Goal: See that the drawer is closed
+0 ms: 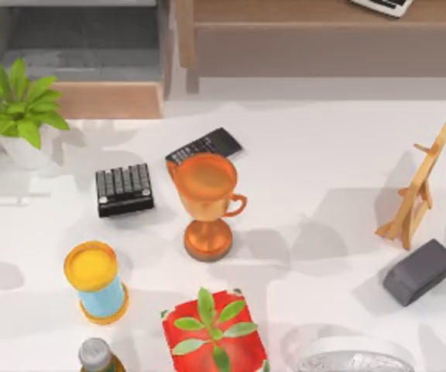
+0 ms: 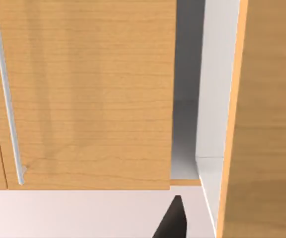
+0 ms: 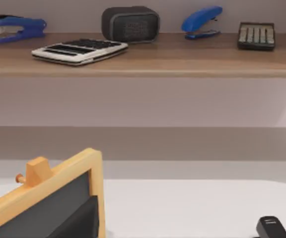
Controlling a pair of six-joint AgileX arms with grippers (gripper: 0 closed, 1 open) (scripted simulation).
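The drawer [image 1: 107, 99] stands at the table's back left, pulled out, with its grey floor in view behind the light tan front panel. In the left wrist view that tan panel [image 2: 93, 99] is close ahead, with a thin metal bar near one edge. One dark fingertip [image 2: 174, 223] of my left gripper pokes in below the panel, a little short of it. In the right wrist view a dark fingertip [image 3: 271, 228] of my right gripper shows low over the white table.
A potted plant [image 1: 14, 108] stands just in front of the drawer's left end. A black keypad [image 1: 125, 188], an orange trophy [image 1: 206, 201], a small easel board [image 1: 418, 190] and a grey block [image 1: 420, 271] dot the table. The brown shelf unit [image 1: 316, 39] runs along the back right.
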